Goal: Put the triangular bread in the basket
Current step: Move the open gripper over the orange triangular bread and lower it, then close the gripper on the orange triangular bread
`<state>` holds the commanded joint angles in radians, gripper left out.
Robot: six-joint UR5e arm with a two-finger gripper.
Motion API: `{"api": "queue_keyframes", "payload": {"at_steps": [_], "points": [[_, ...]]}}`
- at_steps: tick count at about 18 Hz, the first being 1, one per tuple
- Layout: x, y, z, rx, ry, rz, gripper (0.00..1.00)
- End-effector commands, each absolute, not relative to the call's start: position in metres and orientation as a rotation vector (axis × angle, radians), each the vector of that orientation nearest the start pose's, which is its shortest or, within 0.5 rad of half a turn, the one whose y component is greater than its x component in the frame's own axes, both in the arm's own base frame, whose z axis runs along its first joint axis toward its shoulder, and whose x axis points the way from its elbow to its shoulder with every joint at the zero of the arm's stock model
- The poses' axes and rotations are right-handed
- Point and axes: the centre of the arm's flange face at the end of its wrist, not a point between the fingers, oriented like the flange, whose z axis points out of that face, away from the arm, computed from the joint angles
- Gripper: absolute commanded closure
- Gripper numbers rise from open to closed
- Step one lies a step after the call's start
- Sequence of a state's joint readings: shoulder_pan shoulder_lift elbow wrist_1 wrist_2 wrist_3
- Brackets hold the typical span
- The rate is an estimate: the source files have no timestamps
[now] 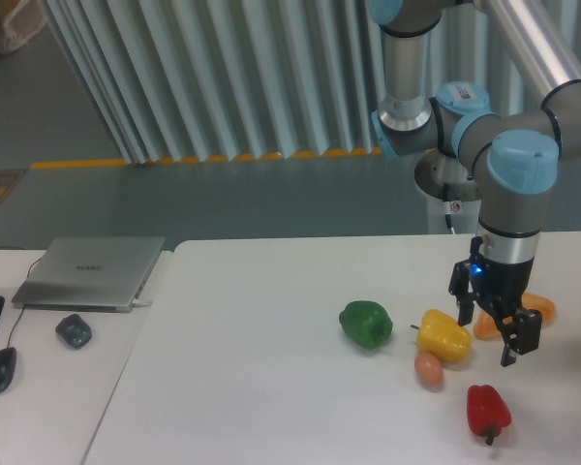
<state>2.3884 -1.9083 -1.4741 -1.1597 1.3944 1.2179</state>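
Red pepper [488, 411]: nearest the camera, on the white tabletop [271, 387], apart from the rest.
Pinkish egg-shaped piece [428, 369]: touching or just beside the yellow pepper [443, 335]; not the target.
Green pepper [366, 324]: left of the yellow one, clear of the gripper.
Gripper [490, 327]: pointing down, fingers spread apart, holding nothing; well above the tabletop, just right of the yellow pepper.
Triangular bread [539, 308]: orange-tan, behind the gripper, partly hidden by it; touching or not, cannot tell.
Step in hand: judged as lining up for the grasp.
Doing it well: centre over the bread, not the yellow pepper; close across the wedge's flat sides; go gently, glossy surface likely to slip.
Basket: not in view.
Laptop [90, 272]: closed, silver, far left; small lid marking, too small to read.
Robot base label [456, 205]: small sticker, unreadable.
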Motion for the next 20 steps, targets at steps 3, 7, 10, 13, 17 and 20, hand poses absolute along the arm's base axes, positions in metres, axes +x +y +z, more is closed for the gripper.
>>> {"api": "queue_keyframes", "payload": {"at_steps": [3, 7, 10, 13, 17, 20], "points": [[-0.357, 0.537, 0.37, -2.809, 0.638, 0.155, 0.0], [-0.367, 0.529, 0.378, -2.861, 0.629, 0.175, 0.0], [-0.367, 0.522, 0.377, -2.89, 0.624, 0.155, 0.0], [-0.366, 0.519, 0.373, -2.922, 0.63, 0.167, 0.0], [-0.366, 0.515, 0.367, -2.955, 0.633, 0.159, 0.0], [-0.368, 0.512, 0.366, -2.959, 0.634, 0.155, 0.0]]}}
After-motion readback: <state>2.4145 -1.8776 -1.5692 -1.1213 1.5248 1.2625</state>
